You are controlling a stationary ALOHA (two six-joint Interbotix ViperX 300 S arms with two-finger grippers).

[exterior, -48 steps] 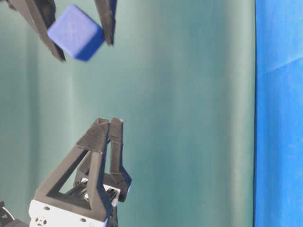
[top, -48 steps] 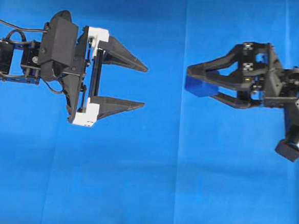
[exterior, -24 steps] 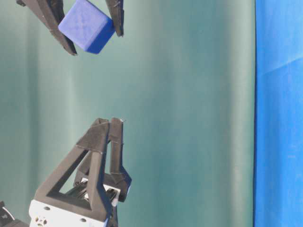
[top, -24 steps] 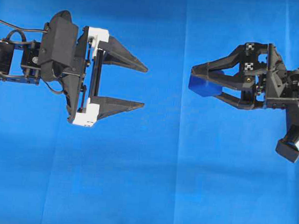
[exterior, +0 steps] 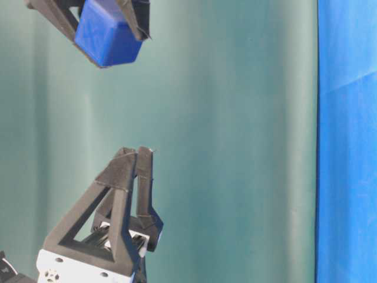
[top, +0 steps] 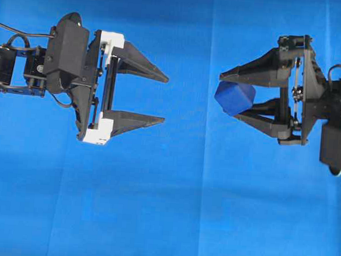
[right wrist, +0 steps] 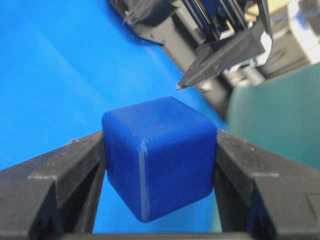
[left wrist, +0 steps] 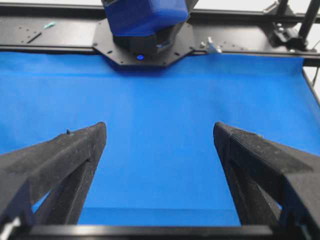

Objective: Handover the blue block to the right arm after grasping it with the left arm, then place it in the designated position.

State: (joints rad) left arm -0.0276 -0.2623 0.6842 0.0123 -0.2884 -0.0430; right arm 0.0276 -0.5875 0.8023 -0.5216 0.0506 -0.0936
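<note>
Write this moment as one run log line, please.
stage: handover done | blue block: held in air by right gripper | left gripper: open, empty, apart | placement: not yet done

The blue block (top: pixel 234 98), a small dark-blue cube with rounded edges, is held off the blue cloth, clamped between the fingertips of the right arm's gripper (top: pixel 234 96). The left arm's gripper (top: pixel 163 99) is spread wide, well apart from it.
</note>
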